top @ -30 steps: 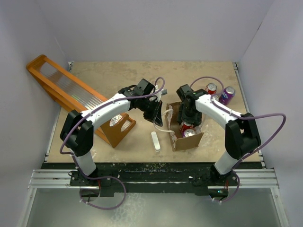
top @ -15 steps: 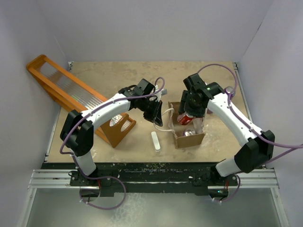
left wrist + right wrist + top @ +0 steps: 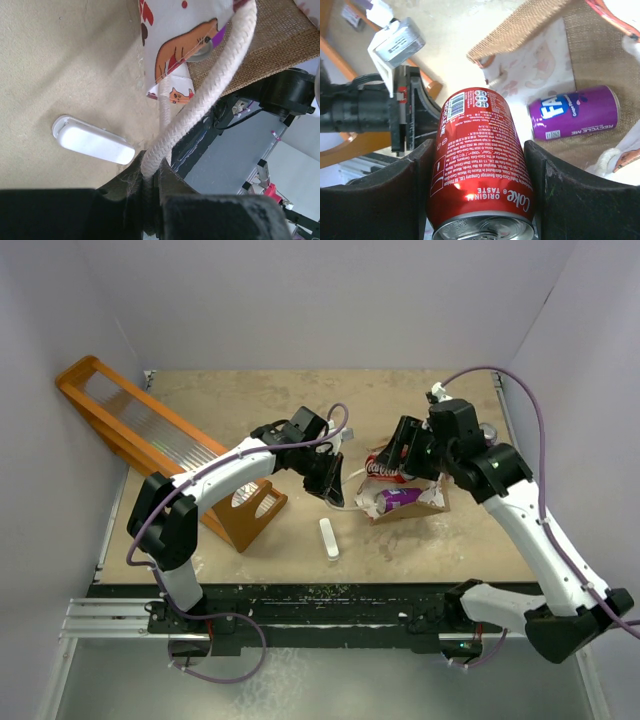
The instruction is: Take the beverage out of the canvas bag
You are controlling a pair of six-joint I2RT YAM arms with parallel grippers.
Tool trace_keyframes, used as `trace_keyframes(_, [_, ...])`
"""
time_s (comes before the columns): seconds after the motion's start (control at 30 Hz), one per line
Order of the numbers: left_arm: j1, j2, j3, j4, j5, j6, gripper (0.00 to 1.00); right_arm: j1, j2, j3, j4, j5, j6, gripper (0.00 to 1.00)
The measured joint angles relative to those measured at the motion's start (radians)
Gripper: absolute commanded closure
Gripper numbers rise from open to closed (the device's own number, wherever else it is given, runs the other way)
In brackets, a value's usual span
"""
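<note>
Bench (image 3: 250,400): it carries everything, and we see the work going on at its middle right.
Rack (image 3: 130,425): it lies along the far left, well apart from the task.
Bag (image 3: 432,502): it sits between the two arms, with its mouth open upward.
Left fingers (image 3: 150,175): they are clamped on the bag's white rope handle (image 3: 200,105), which runs in a slack curve from them to the bag.
Right fingers (image 3: 392,462): they are closed on the sides of the red can (image 3: 480,165), one pad on each flank.
Red can, place: it is held off the bench just at the bag's mouth, on the far left side, and we judge it clear of the cloth.
Red can, axis: it runs along the fingers, with its top toward the wrist camera.
Purple can (image 3: 575,112): it lies on its side inside the bag, its long axis across the mouth, just nearer the bench front than the red can.
Nearer arm: the right arm. The left arm is busy with the handle.
Next move, as we judge it: carry the red can away from the mouth and set it down, with the handle held so the bag does not follow.
White piece (image 3: 329,538): a small oblong lies on the bench near the left fingers, touching nothing.
</note>
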Motion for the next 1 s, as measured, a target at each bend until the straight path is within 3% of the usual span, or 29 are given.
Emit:
trace_keyframes(0.17, [0.000,0.000,0.023,-0.002,-0.003,-0.010,1.00,0.000,-0.026,-0.056,0.044,-0.021,0.018,1.00])
trace_keyframes(0.6, [0.000,0.000,0.107,-0.001,0.024,-0.052,1.00,-0.009,0.180,-0.120,0.076,-0.170,0.025,1.00])
trace_keyframes(0.8, [0.000,0.000,0.106,-0.021,0.030,-0.051,1.00,-0.014,0.179,-0.126,0.075,-0.273,0.013,1.00])
trace_keyframes(1.0, [0.000,0.000,0.098,-0.033,0.031,-0.051,1.00,-0.021,0.140,-0.084,0.050,-0.255,0.004,1.00])
